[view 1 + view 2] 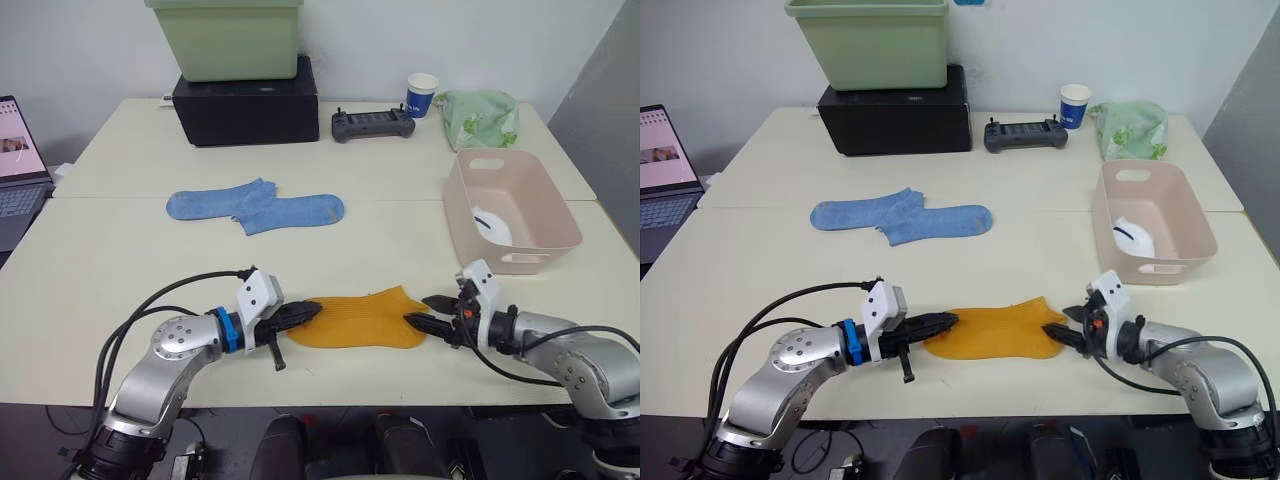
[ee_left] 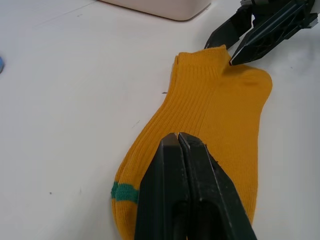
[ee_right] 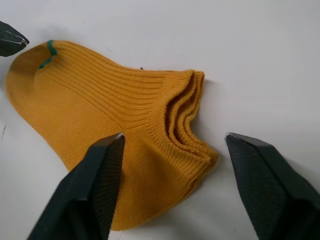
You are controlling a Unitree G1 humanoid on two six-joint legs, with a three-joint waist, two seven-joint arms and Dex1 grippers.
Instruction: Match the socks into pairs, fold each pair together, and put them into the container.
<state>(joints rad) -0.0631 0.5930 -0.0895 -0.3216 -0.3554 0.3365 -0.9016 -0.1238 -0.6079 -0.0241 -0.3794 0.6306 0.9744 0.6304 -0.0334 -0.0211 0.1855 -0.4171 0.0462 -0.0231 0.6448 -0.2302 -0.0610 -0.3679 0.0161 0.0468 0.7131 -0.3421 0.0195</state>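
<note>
Orange socks [image 1: 358,322], stacked flat on table [image 1: 100,260]: left gripper [image 2: 178,137] closed at toe end, right gripper [image 3: 172,141] spread wide around cuffs, apparently positioned for folding.

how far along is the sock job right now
Done: a white bundle lies in the pink tub, seemingly the white pair. In hand: the orange socks lie stacked near the table's front edge, the left gripper shut over the toe end, the right gripper open around the cuff end. Left: fold and bin them, then the blue socks, lying loose and overlapped.
</note>
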